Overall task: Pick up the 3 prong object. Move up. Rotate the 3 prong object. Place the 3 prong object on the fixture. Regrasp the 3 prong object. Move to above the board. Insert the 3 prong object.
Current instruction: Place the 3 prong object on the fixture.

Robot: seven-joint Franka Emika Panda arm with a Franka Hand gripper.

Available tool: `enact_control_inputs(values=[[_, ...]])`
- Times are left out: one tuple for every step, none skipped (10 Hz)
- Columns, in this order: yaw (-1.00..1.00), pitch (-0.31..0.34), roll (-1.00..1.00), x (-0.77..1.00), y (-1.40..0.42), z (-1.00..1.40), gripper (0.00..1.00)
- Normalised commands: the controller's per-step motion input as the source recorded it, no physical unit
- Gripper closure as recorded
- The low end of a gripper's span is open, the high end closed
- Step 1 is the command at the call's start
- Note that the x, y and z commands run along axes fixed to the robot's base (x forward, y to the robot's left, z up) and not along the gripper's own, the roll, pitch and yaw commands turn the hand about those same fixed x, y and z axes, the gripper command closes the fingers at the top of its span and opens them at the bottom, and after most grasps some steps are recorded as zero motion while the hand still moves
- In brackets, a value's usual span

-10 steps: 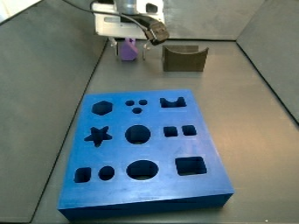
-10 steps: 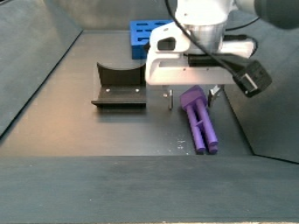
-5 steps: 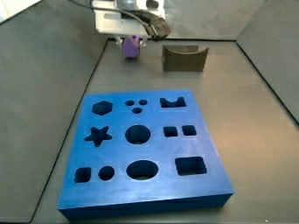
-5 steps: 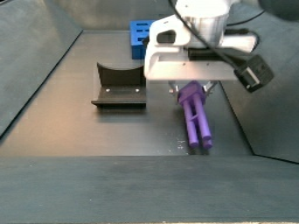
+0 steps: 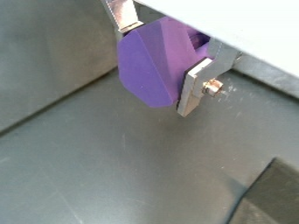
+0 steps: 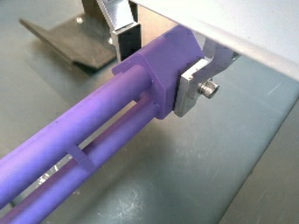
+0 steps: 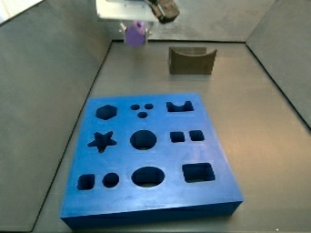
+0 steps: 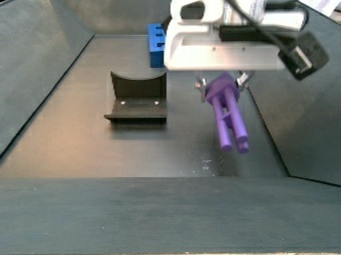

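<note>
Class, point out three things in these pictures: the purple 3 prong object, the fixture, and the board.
3 prong object (image 8: 228, 118): a side view, on its long prongs below the gripper (image 8: 221, 82).
Fixture (image 7: 191, 61): a side view, on its front wall.
Board (image 7: 151, 200): a side view, on its bare top near the front edge.

A robot test cell in a lab: bare grey walls enclose a dark floor holding only rig pieces, the blue board (image 7: 151, 160) and the fixture (image 8: 135, 97), with the gripper (image 8: 222, 82) overhead at right.

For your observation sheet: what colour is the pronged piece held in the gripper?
Purple. The 3 prong object shows best in a wrist view, clamped in the gripper.
</note>
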Motion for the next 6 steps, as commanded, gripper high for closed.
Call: enact_control_inputs(values=[[-0.01, 0.011, 0.03, -0.01, 0.0, 1.0, 1.0], [-0.02, 0.02, 0.04, -0.02, 0.01, 1.0, 1.0], [-0.02, 0.025, 0.06, -0.02, 0.01, 1.0, 1.0], [-0.02, 0.031, 0.07, -0.03, 0.01, 1.0, 1.0], [-0.02, 0.033, 0.08, -0.03, 0.01, 1.0, 1.0], [-0.01, 0.043, 0.09, -0.04, 0.01, 1.0, 1.0]])
